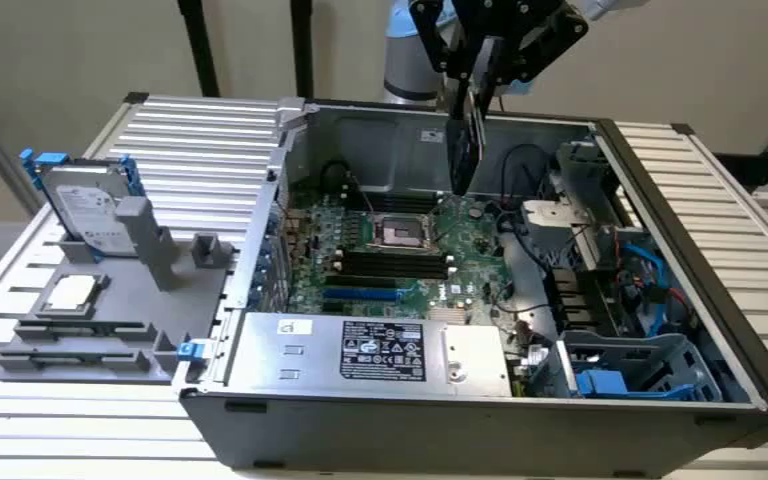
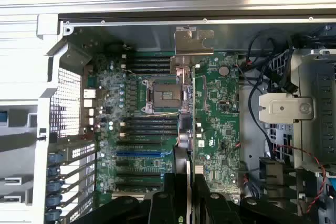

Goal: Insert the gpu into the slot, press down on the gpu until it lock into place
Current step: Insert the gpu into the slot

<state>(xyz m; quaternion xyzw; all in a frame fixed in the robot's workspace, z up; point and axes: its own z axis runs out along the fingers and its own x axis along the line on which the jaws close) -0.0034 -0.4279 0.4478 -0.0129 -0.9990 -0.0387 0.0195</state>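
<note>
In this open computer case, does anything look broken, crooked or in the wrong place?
Nothing stands out. The hand holds the card upright above the green board, apart from the empty blue slot. No damage shows.

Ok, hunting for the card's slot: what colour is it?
Bright blue slot, clearest in the wrist view.

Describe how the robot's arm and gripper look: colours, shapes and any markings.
The arm is a smooth silver-grey tube with a pale blue joint cap. The gripper is matte black, built from angular linked plates. Its fingers are chunky, black, with rounded joints. No markings can be read on them.
</note>
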